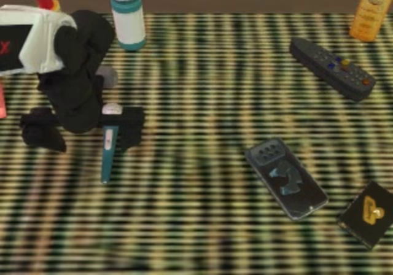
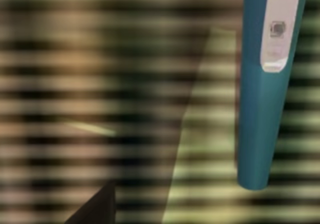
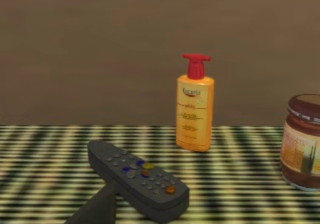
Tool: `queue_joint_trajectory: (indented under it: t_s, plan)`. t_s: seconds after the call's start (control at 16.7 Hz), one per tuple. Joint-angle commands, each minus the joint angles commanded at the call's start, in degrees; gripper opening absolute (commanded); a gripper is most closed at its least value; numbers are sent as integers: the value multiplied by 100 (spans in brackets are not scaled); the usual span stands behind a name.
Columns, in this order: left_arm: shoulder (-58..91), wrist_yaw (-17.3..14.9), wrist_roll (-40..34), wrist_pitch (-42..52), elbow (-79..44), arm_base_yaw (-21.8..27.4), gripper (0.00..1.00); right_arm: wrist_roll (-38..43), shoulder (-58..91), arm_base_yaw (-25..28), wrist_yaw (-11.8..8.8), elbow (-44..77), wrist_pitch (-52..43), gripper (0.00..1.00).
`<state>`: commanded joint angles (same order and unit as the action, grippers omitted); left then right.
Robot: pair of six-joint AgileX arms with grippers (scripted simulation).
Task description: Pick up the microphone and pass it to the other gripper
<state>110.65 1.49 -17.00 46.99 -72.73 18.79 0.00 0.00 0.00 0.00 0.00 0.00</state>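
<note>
The microphone [image 1: 108, 155] lies flat on the striped tablecloth at the left. Its silver mesh head [image 1: 111, 108] points to the far side and its teal handle toward the near edge. My left gripper [image 1: 120, 129] hovers over the upper handle, just below the head, and is open. In the left wrist view the teal handle with its white switch strip [image 2: 262, 109] runs along one side. One black fingertip [image 2: 95, 209] shows well apart from it, not touching. The right arm is outside the top view. One grey finger [image 3: 97, 209] of it shows near the remote.
A white-and-teal bottle [image 1: 128, 11] stands at the back, close to my left arm. A grey remote [image 1: 331, 68], a phone [image 1: 285, 178] and a black card [image 1: 367, 213] lie on the right half. An orange lotion bottle [image 1: 371, 11] stands far right, and a brown jar [image 3: 302, 141] stands beside it.
</note>
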Motion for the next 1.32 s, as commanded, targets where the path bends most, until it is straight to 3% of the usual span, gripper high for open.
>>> queue_joint_trajectory:
  t_s: [0.42,0.72,1.32]
  plan:
    - [1062,-11,41,-1622,513,-24,100,0,0,0,0,0,0,100]
    - [1150,-12,44,-1726,553,-26,100,0,0,0,0,0,0,100]
    - [1150,-12,44,-1726,553,-26,25,0,0,0,0,0,0,100]
